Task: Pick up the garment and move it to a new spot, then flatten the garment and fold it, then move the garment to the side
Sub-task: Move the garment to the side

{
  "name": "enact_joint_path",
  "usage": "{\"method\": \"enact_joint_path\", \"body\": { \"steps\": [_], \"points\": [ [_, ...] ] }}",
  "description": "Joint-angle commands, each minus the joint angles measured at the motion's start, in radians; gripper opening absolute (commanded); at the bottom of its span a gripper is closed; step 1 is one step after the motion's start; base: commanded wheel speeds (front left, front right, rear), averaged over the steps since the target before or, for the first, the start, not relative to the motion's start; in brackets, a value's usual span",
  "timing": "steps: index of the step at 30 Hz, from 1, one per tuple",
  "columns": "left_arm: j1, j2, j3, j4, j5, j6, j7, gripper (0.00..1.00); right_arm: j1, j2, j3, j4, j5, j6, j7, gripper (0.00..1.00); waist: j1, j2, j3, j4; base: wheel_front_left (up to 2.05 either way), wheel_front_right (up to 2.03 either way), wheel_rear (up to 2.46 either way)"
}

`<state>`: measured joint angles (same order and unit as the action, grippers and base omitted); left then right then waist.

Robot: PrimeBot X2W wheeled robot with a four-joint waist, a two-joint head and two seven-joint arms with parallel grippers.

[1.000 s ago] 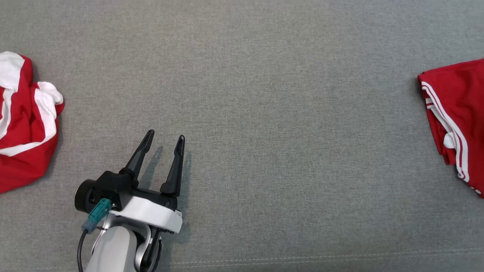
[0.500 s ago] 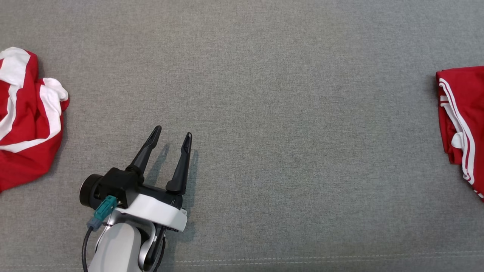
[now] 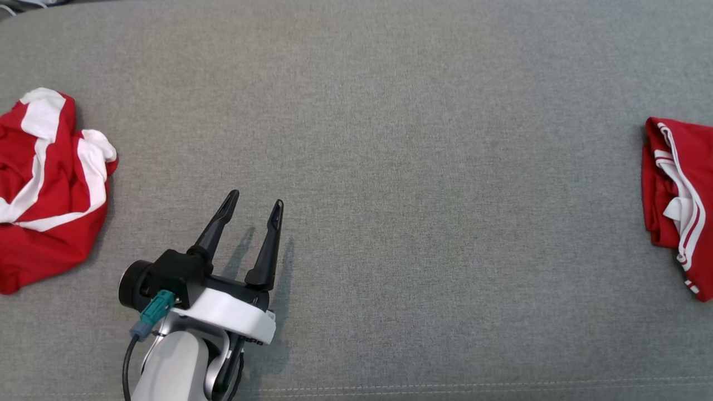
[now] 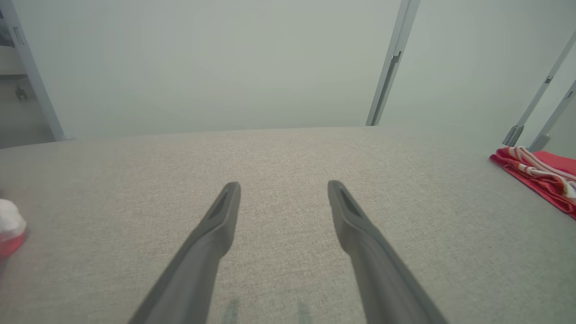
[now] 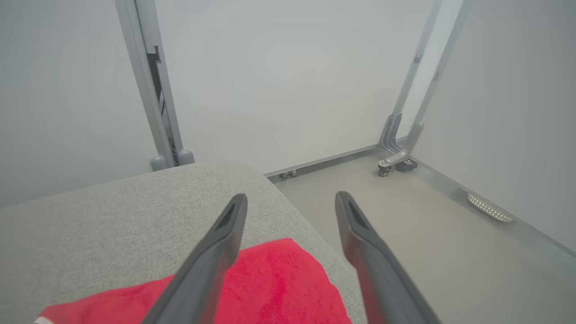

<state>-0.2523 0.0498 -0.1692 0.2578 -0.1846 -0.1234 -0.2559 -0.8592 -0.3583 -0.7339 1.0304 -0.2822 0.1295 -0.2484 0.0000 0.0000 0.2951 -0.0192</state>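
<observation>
A folded red garment (image 3: pixel 657 189) with white stripes lies at the far right of the grey cushioned surface (image 3: pixel 423 167), near its edge. In the right wrist view my right gripper (image 5: pixel 291 195) hovers open just above the garment's red cloth (image 5: pixel 270 283), with nothing between its fingers. My left gripper (image 3: pixel 256 197) stands open over bare surface at the lower left, holding nothing. The left wrist view shows the left gripper (image 4: pixel 283 184) and the garment (image 4: pixel 549 180) far off to the right.
A second, crumpled red and white garment (image 3: pixel 50 189) lies at the far left, its edge seen low on the left (image 4: pixel 9 225). Beyond the right end of the surface the floor (image 5: pixel 405 216) drops away, with grey frame posts (image 5: pixel 153 90) and walls behind.
The head camera has shifted, so the whole picture has slid down and both garments sit lower. The folded garment's visible end looks more bunched. The left gripper stays open in the same place.
</observation>
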Motion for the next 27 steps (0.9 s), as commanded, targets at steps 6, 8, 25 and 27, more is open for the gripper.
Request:
{"method": "enact_joint_path", "body": {
  "steps": [6, 8, 25, 27],
  "points": [
    [0.017, 0.006, 0.068, -0.011, 0.007, -0.004, -0.006, 1.0, 0.04, 0.061, 0.152, -0.177, 0.108, 0.001, -0.013, 1.0, 0.0, 0.0, -0.08, -0.003, 0.0, 0.0, 0.0],
    [0.032, 0.005, 0.081, -0.004, 0.008, 0.001, -0.006, 1.0, 0.078, 0.084, 0.213, -0.229, 0.168, 0.001, -0.013, 1.0, 0.0, 0.0, -0.11, -0.004, 0.0, 0.0, 0.0],
    [0.15, 0.001, 0.16, 0.019, -0.007, 0.069, -0.006, 1.0, 0.538, 0.201, 0.71, -0.666, 0.466, 0.001, -0.006, 1.0, 0.0, 0.0, -0.281, -0.02, 0.0, 0.0, 0.0],
    [0.16, 0.001, 0.166, 0.019, -0.009, 0.078, -0.006, 1.0, 0.575, 0.205, 0.738, -0.705, 0.479, 0.001, 0.005, 1.0, 0.0, 0.0, -0.288, -0.019, 0.0, 0.0, 0.0]
  ]
}}
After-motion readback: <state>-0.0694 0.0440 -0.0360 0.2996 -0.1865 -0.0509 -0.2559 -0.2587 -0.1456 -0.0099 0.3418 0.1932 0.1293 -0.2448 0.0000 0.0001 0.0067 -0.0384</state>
